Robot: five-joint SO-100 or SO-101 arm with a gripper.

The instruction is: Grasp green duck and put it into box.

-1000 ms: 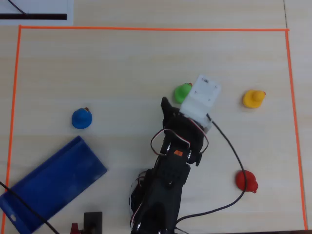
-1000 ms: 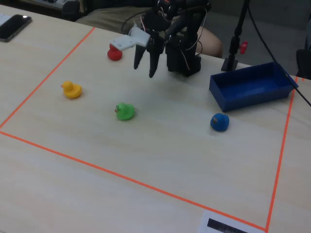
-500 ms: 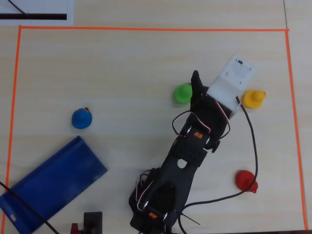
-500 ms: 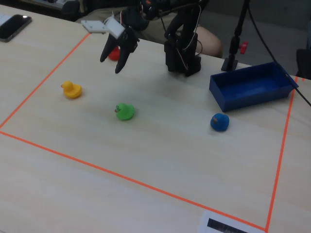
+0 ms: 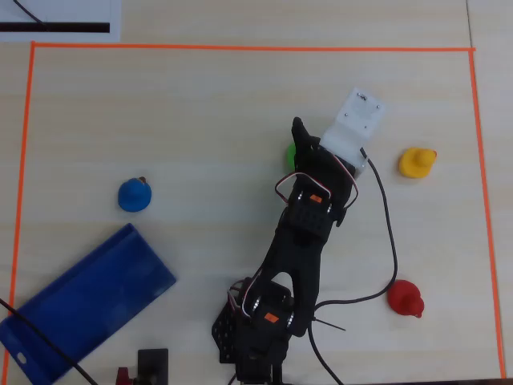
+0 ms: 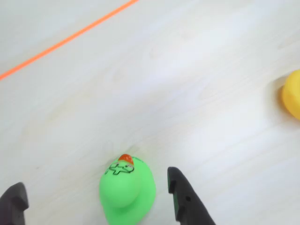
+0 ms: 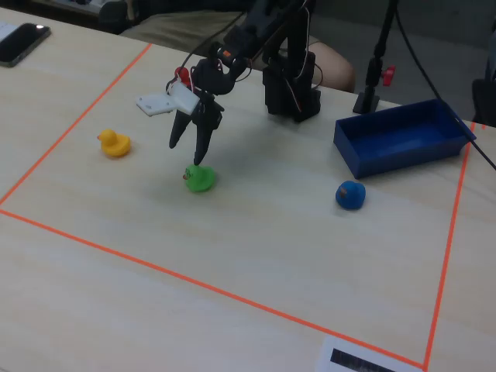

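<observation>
Approach step: your gripper (image 6: 93,199) hangs spread wide astride the green duck (image 6: 127,192) mid-tabletop, so drop lower, clamp, then carry it to the blue box (image 7: 403,138) near the tabletop's corner.

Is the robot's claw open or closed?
Open: the gripper has a finger on each side of the green duck.

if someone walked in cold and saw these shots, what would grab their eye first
Probably the black arm reaching across the orange-taped table, its open gripper poised just above the green duck, which sits between the fingers in the wrist view. Next, the bright scatter of other toys: a yellow duck at the left of the fixed view, a blue duck at the right, with the big blue box behind it.
</observation>
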